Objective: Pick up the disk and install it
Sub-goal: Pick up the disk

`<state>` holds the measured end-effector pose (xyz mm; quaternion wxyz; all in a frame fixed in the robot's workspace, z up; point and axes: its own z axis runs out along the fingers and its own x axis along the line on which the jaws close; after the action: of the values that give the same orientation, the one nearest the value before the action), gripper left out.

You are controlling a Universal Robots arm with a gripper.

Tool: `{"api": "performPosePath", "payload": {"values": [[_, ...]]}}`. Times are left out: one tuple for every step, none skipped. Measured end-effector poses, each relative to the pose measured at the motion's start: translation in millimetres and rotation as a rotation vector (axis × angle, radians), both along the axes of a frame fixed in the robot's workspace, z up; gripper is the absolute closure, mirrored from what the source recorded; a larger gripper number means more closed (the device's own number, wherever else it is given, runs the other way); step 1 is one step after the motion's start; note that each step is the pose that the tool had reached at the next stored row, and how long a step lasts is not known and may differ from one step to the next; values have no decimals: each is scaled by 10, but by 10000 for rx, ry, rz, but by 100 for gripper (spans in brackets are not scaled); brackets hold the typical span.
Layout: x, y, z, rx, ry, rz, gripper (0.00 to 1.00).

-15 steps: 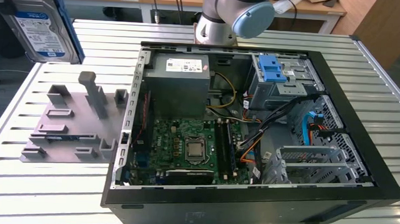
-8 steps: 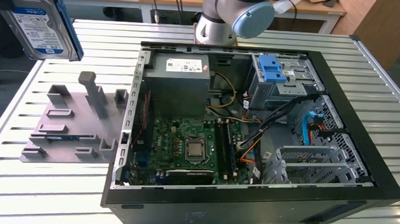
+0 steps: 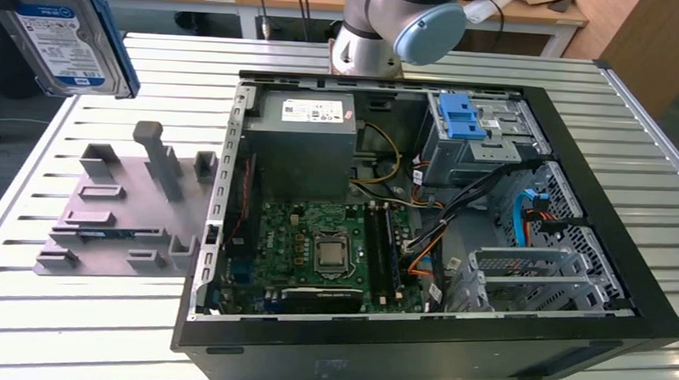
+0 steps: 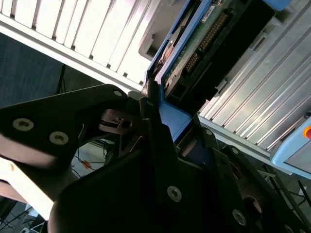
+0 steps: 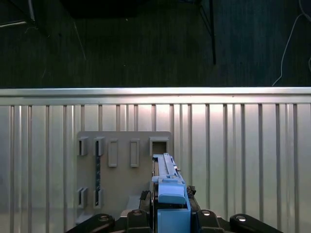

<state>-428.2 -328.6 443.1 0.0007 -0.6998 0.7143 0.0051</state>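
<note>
The disk (image 3: 65,32), a silver drive with a white-and-blue label and a blue carrier frame, hangs in the air above the table's far corner at the exterior view's left. My gripper (image 5: 170,216) is shut on it. In the first wrist view the blue carrier edge (image 5: 169,191) sticks out between the fingers, above the grey holder (image 5: 124,170). The second wrist view shows a dark finger (image 4: 150,116) pressed on the blue frame (image 4: 172,119), with the disk's circuit-board side (image 4: 204,34) beyond it.
An open black computer case (image 3: 612,253) lies on the slatted metal table (image 3: 81,333), with a drive cage and blue latch (image 3: 463,120) at its far end. A grey slotted holder (image 3: 121,206) lies beside the case. The arm's base (image 3: 381,29) stands behind the case.
</note>
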Motion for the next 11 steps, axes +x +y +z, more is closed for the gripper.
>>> {"api": "performPosePath", "payload": {"values": [[0,0,12,0,0,0,63],[0,0,23,-1,0,-1,63],[0,0,33,0,-2,0,63],[0,0,43,0,-2,0,63],[0,0,54,0,-2,0,63],[0,0,63,0,-3,0,63],[0,0,75,0,-3,-1,63],[0,0,88,0,-3,0,63],[0,0,100,0,-3,0,63],[0,0,110,0,-5,0,63],[0,0,118,1,-7,0,63]]}}
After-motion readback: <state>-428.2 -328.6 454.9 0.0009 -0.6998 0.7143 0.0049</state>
